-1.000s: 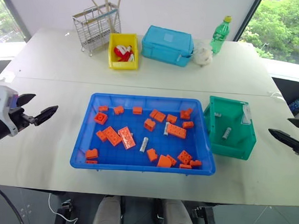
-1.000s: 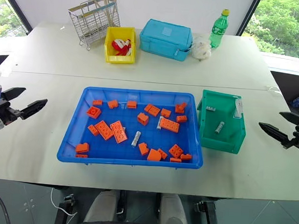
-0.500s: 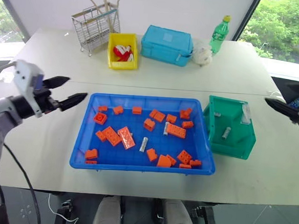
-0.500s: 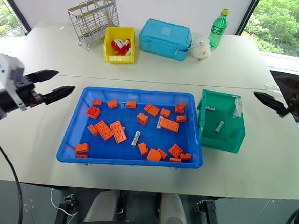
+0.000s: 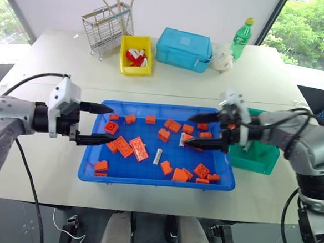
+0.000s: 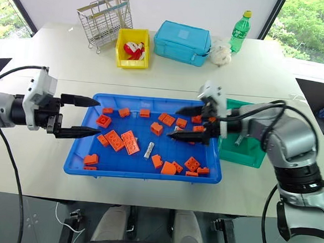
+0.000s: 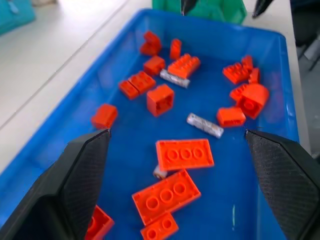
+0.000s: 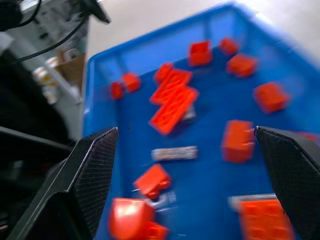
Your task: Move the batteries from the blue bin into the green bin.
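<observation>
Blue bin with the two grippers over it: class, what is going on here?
A robot is sorting batteries out of orange bricks. Both grippers, left gripper and right gripper, hang open over the blue bin, holding nothing. One battery lies mid-bin among the bricks; another battery lies beside a brick. The green bin stands beside it.

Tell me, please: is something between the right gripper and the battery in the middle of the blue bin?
Nothing visible blocks it. The right gripper, jaws open, hovers over the blue bin. The battery lies bare on the floor; orange bricks lie beside it, not on top.
</observation>
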`<action>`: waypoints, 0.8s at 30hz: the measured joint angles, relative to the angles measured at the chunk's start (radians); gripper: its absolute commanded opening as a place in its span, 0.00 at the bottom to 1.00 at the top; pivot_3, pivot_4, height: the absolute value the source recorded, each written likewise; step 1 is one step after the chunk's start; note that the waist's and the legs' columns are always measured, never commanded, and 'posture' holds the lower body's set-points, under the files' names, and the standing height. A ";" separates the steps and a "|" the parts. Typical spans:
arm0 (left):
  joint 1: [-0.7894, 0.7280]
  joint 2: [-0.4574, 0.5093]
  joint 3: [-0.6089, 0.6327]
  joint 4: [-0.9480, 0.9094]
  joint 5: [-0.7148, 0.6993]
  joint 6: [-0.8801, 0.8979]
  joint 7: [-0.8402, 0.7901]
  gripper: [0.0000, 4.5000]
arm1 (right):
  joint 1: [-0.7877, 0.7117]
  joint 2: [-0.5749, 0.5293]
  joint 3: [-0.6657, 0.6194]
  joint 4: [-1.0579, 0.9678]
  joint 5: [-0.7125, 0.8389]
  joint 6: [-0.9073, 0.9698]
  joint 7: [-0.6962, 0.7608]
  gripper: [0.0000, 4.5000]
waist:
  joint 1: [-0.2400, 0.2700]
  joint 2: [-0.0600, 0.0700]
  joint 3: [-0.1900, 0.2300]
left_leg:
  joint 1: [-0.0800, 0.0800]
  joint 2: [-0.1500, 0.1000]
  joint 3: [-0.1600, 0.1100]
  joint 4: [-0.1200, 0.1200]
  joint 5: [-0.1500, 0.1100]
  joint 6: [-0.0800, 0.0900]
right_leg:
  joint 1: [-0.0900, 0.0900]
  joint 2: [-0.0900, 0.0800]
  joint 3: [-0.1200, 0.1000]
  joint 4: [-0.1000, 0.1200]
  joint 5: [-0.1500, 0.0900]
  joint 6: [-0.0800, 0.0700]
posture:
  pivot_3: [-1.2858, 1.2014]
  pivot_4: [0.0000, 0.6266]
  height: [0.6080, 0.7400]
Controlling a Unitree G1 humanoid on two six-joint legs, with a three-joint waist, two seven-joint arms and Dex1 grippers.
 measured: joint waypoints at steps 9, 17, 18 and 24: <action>-0.007 -0.014 -0.036 0.014 0.031 -0.045 -0.041 1.00 | -0.129 0.198 0.197 0.134 -0.069 0.139 -0.079 0.99 | -0.004 0.000 0.000 | 0.000 0.001 -0.001 0.000 0.000 0.000 | -0.002 0.002 0.000 0.005 0.002 0.003 | 0.52 0.24 0.97; 0.004 -0.018 -0.033 0.013 0.029 -0.044 -0.048 1.00 | -0.199 0.323 0.261 0.256 -0.123 0.168 -0.114 0.99 | -0.003 0.000 0.000 | 0.000 0.000 -0.001 0.000 0.000 0.000 | -0.002 0.002 0.000 0.005 0.002 0.004 | 0.52 0.24 0.97; 0.004 -0.018 -0.033 0.013 0.028 -0.045 -0.049 1.00 | -0.206 0.335 0.272 0.269 -0.131 0.167 -0.116 0.99 | -0.004 0.000 0.000 | 0.000 0.000 -0.001 0.000 0.000 0.000 | -0.002 0.002 0.000 0.005 0.002 0.003 | 0.52 0.24 0.97; 0.004 -0.018 -0.029 0.015 0.028 -0.045 -0.061 1.00 | -0.230 0.387 0.328 0.348 -0.197 0.134 -0.117 0.99 | -0.004 0.000 0.000 | 0.000 0.000 -0.001 0.001 0.000 0.000 | -0.002 0.002 0.000 0.006 0.002 0.004 | 0.52 0.24 0.97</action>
